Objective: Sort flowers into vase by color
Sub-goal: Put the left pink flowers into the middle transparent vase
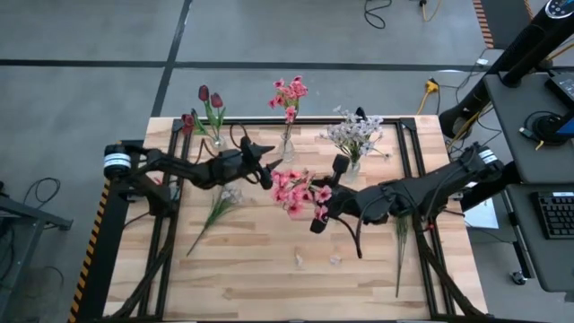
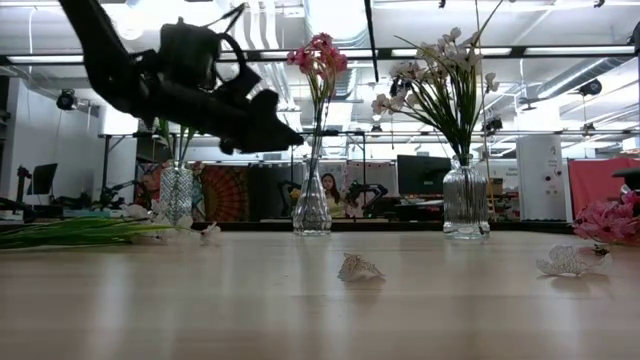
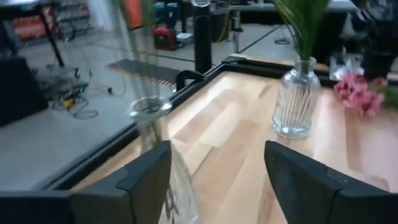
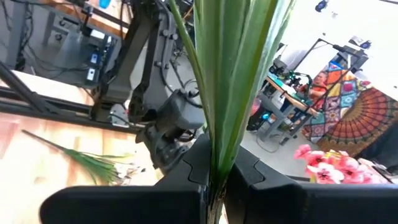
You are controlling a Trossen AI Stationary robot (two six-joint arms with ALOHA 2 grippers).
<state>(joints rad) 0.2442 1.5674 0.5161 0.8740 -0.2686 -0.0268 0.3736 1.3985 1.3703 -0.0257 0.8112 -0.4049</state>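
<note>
Three glass vases stand along the far edge. The left vase (image 1: pixel 215 142) holds dark red tulips, the middle vase (image 1: pixel 286 148) a pink flower, and the right vase (image 1: pixel 353 165) white-lavender sprays. My left gripper (image 3: pixel 217 180) is open and level just short of the middle vase (image 3: pixel 152 134), with nothing between its fingers. My right gripper (image 4: pixel 214 180) is shut on a flower's green stem and leaves, raised near the table's middle. Pink blooms (image 1: pixel 296 191) crowd its tip. Which bloom belongs to the held stem I cannot tell. My right gripper pinches a bundle of green stem and long leaves (image 4: pixel 217 158) between its two fingers, which come in level from the table's right. The leaves rise straight up out of the wrist view, so the bloom end is not seen there.
A white-lavender spray (image 1: pixel 215 208) lies flat on the table's left half. A green stem (image 1: pixel 400 247) lies under the right arm. Two loose blossoms (image 2: pixel 360 268) (image 2: pixel 570 262) lie toward the near edge. A black frame (image 1: pixel 161 229) runs along both sides.
</note>
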